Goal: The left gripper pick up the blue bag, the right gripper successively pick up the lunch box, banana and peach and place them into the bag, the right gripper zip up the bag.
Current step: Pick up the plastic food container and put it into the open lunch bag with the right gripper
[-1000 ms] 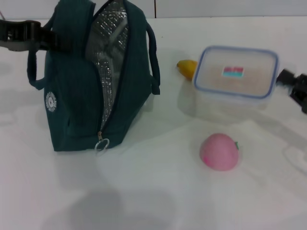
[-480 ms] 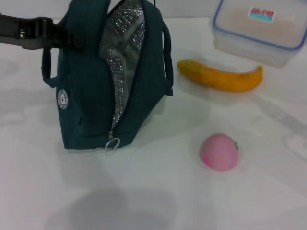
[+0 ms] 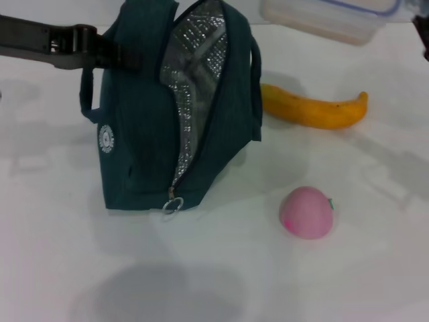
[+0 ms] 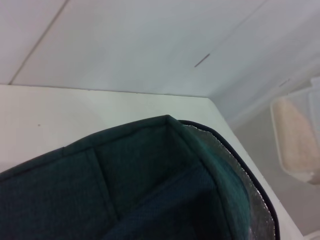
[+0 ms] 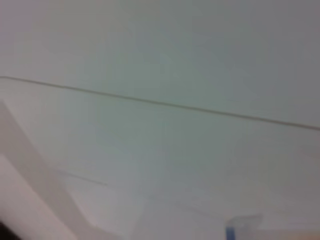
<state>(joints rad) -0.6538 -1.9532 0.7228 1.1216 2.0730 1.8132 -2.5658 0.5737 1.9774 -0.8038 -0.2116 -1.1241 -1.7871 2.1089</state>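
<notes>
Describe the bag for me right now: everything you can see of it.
The bag is dark teal fabric with a silvery quilted lining, standing upright on the white table. Its zip is open from top nearly to the base, the ring pull hanging low. A round white logo sits on one side. The left gripper grips it near the top, by a handle.

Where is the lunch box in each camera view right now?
Head view: lunch box at the top edge, above the banana, right of the blue bag.
Left wrist view: at the right edge, beyond the bag's open rim.
Right wrist view: only a blue-edged sliver, likely its lid.
Shared landmark: the bag.
</notes>
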